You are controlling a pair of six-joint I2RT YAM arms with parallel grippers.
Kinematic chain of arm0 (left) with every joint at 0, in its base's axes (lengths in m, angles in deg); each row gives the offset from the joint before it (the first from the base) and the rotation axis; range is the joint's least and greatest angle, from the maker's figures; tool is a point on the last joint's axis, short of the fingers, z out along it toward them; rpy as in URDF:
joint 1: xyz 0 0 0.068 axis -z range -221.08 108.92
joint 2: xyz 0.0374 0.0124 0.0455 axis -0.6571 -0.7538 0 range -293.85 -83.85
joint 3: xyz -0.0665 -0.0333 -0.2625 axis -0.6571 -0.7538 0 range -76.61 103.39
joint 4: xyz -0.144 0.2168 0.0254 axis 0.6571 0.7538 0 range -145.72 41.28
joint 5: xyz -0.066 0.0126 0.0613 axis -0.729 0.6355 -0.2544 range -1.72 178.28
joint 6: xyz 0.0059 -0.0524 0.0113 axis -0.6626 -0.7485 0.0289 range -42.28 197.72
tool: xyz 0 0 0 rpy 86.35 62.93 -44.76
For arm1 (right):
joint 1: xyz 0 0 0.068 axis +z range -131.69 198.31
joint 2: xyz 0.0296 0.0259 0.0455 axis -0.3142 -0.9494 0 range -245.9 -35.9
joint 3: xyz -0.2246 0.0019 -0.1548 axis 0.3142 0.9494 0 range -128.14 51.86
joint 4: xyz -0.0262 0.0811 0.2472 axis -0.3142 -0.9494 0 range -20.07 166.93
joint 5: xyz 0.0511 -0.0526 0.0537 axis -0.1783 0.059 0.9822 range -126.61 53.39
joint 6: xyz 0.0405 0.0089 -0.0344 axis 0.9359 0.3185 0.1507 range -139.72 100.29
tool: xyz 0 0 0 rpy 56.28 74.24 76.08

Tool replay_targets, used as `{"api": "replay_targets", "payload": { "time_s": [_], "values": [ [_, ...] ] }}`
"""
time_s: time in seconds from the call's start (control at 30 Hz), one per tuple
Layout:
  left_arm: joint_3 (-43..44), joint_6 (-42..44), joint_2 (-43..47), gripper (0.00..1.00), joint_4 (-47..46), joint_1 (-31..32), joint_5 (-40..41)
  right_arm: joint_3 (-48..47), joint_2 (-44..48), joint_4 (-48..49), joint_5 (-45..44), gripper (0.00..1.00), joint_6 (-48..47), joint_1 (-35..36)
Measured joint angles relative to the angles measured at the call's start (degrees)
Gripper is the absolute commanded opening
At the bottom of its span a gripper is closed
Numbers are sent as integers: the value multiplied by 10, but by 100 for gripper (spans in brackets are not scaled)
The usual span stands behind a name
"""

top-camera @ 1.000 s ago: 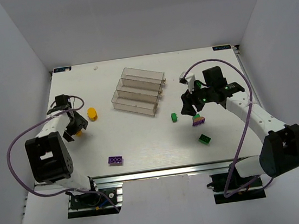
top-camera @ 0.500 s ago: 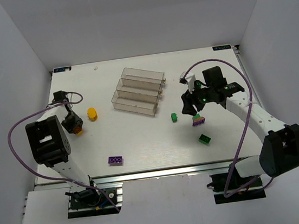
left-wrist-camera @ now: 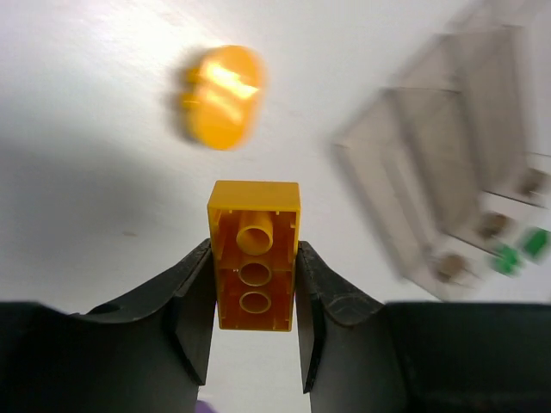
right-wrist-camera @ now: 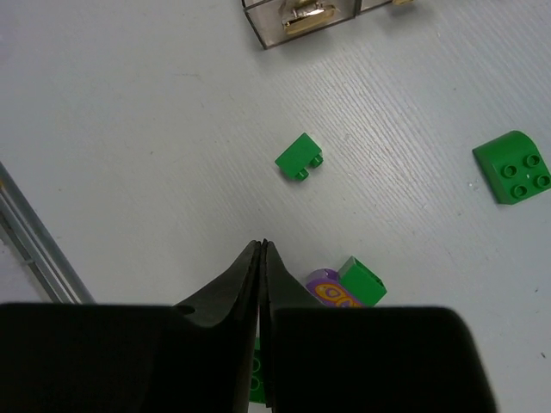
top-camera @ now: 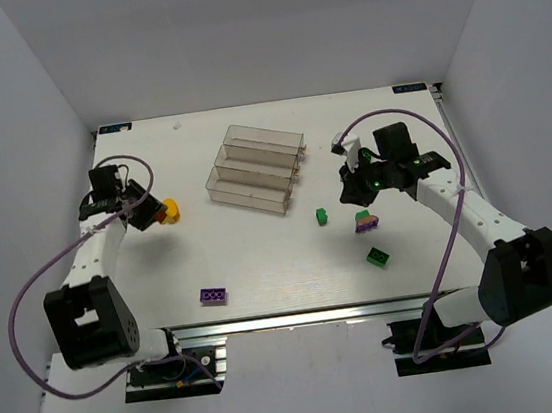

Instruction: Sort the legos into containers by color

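Observation:
My left gripper [left-wrist-camera: 254, 247] is shut on a yellow-orange brick [left-wrist-camera: 254, 267], held by its long sides with its hollow underside facing the camera. A rounded yellow-orange lego [left-wrist-camera: 221, 96] lies just ahead of it on the table. From above, the left gripper [top-camera: 144, 214] sits at the left, beside that lego [top-camera: 171, 209]. The clear containers [top-camera: 256, 169] stand at the middle back. My right gripper [right-wrist-camera: 261, 246] is shut with nothing between its fingers, above the table near a purple-and-green stack [right-wrist-camera: 344, 288] and a small green lego [right-wrist-camera: 299, 157].
A rounded green brick [right-wrist-camera: 515, 166] lies to the right and a purple brick [top-camera: 214, 295] near the front edge. Another green brick [top-camera: 377, 256] lies at the front right. The table's metal rail [right-wrist-camera: 34, 249] runs along the left of the right wrist view.
The left gripper closed on the yellow-orange brick and moved back toward the rounded lego. The right gripper went from open to shut, empty, and shifted slightly.

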Motion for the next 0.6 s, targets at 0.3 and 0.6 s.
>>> {"api": "replay_targets", "payload": {
  "time_s": [0.3, 0.6],
  "values": [
    [68, -155, -34, 0, -44, 127, -89, -4, -22, 11, -7, 7, 30, 0],
    [173, -293, -149, 0, -47, 244, -38, -9, -17, 30, -28, 7, 51, 0]
  ]
}}
